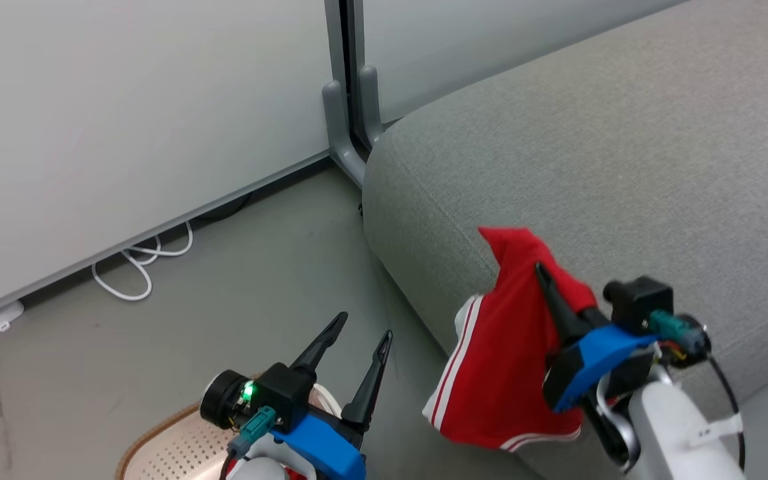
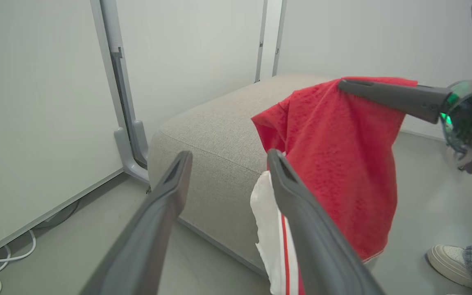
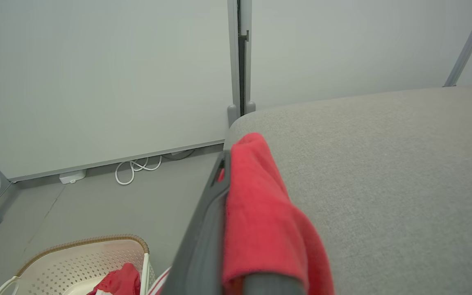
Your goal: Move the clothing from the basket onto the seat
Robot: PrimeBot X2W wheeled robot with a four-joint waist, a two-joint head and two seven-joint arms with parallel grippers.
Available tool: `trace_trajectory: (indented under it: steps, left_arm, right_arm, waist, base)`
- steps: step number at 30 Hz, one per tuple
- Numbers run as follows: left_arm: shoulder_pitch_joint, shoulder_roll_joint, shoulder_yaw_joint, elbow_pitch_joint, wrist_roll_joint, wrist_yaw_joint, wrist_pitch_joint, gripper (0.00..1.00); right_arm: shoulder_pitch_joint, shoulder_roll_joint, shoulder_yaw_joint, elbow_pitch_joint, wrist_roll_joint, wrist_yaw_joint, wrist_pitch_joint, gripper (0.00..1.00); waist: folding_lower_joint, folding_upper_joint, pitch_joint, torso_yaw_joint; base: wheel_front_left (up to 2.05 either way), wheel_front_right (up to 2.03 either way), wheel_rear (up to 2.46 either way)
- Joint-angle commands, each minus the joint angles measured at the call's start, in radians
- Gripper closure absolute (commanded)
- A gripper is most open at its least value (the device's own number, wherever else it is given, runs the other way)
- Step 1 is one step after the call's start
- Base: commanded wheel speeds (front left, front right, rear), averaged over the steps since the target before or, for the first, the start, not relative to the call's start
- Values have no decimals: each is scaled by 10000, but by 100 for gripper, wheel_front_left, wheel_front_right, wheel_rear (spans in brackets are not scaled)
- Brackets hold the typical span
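**Head view.** Grey floor [image 1: 257,300] and white wall panels [image 1: 124,100] lie to the robot's left, and the seat [image 1: 624,133] takes up the right. The right gripper [image 1: 547,283] is closed on the held garment [image 1: 504,360], pinching it near its top. The fabric hangs below the fingers against the seat's rounded front edge, with its long axis vertical and its striped hem below the level of the cushion top. The left gripper [image 1: 365,325] stands open and empty above the basket [image 1: 151,427], well apart from the seat.

**Left wrist view.** Between the spread fingers of the left gripper the seat's corner shows. Beyond them the held garment drapes from the right gripper's finger, and most of the cloth is off the cushion's side rather than over its top. A person's shoe [image 2: 449,262] rests on the floor at lower right.

**Right wrist view.** The closed fingers point along the seat's near edge, and the broad cushion top lies ahead and to this view's right. Behind, at lower left, the second garment [image 3: 117,282] lies in the basket. A white cable [image 3: 137,168] is coiled on the floor at the foot of the wall.

**Judgement.** The right arm is the nearer one. The drop probably needs a carry leftward, away from the seat to the basket on the floor.
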Motion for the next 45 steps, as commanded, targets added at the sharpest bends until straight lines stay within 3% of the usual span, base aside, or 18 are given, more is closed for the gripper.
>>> trace_trajectory:
  steps: [1,9,23,34,45]
  left_arm:
    - [-211,109,-7,-29,10,-12,-27,0]
    - [-938,399,-271,-222,188,-11,-27,0]
    - [-3201,1098,-952,-1116,652,-11,-27,0]
    - [-4106,1781,-1191,-1811,1189,-11,-27,0]
    - [-4187,1909,-1264,-1845,1181,-11,-27,0]
  right_arm:
    - [-379,-125,-98,-128,77,5,62,100]
    - [-2230,-1034,-845,13,672,3,617,100]
    - [-5890,-3549,-4087,865,1071,5,335,100]
    - [-6505,-3701,-5258,2780,1250,3,-884,100]
    - [-6895,-3529,-4975,4688,1306,3,-1703,100]
  waist:
    - [0,0,224,100]
    - [0,0,1429,459]
    - [0,0,5006,1663]
    - [0,0,6977,2022]
    - [0,0,7107,1906]
  base:
    - [0,0,0]
    - [0,0,0]
    - [0,0,0]
    - [0,0,0]
    - [0,0,0]
